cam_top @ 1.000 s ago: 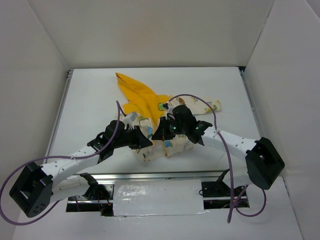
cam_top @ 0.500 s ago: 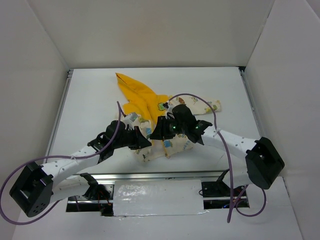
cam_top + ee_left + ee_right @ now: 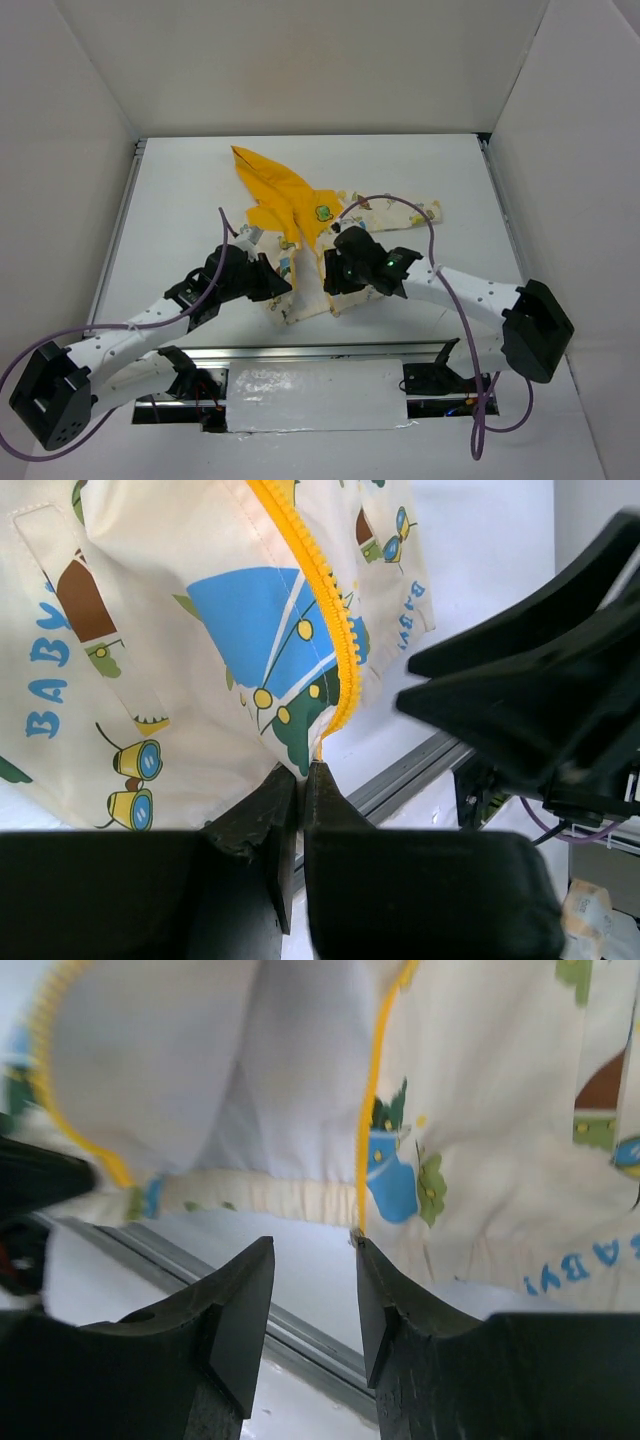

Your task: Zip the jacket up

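The cream jacket (image 3: pixel 300 290) with cartoon prints lies mid-table, its yellow hood (image 3: pixel 272 190) pointing to the far left and its green patch (image 3: pixel 325 212) showing. My left gripper (image 3: pixel 279 285) is shut on the bottom corner of one front panel, at the lower end of the yellow zipper strip (image 3: pixel 322 590); the pinch shows in the left wrist view (image 3: pixel 303 770). My right gripper (image 3: pixel 334 281) is open at the hem of the other panel. In the right wrist view (image 3: pixel 312 1252) its right fingertip (image 3: pixel 366 1252) lines up with the bottom end of that panel's yellow zipper edge (image 3: pixel 371 1110).
A metal rail (image 3: pixel 300 350) runs along the table's near edge, just below the jacket's hem. White walls enclose the table on the left, right and back. A purple cable (image 3: pixel 400 205) loops over the right arm above the jacket.
Both grippers have drawn slightly apart. The jacket's lower panels have shifted with them, and more of the zipper line between the arms now shows.
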You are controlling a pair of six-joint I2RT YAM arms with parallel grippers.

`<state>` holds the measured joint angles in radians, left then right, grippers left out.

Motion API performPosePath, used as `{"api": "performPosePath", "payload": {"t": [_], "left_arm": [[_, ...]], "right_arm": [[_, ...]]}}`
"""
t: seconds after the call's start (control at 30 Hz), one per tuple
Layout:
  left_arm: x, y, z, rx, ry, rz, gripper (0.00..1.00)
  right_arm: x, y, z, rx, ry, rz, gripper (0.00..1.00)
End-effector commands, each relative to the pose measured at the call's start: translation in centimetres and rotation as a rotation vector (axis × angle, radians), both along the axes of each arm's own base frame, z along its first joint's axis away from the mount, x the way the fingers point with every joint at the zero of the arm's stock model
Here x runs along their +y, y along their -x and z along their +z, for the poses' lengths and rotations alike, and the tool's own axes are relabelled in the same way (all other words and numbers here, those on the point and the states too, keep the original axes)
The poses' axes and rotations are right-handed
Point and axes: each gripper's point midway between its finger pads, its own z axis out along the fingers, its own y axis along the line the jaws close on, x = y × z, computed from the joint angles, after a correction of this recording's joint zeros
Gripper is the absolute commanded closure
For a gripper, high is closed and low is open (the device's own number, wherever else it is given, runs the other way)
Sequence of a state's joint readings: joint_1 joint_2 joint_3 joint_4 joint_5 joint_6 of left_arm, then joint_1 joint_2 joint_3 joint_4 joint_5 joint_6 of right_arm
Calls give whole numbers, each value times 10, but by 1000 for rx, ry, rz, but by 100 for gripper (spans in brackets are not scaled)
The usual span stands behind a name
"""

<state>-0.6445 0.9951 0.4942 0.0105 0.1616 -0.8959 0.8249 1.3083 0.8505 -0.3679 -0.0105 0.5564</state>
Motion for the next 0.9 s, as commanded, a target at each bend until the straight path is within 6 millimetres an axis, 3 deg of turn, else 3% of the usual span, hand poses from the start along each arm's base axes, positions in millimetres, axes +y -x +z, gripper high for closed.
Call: {"api": "performPosePath", "payload": {"t": [0.0,0.2,0.43,0.87], "left_arm": [[2,-2,9,-23,37,27,100],[2,0,9,-25,36,13,100],[1,1,8,-26,35,-3,100],[1,1,5,-26,26,-10,100]], "right_arm": [[-18,9,-17,-18,237,-19,55],[-15,20,-35,-13,336,-3,59],[-16,15,-48,-3,405,-16,58],[-6,21,-67,37,389,40,59]]}}
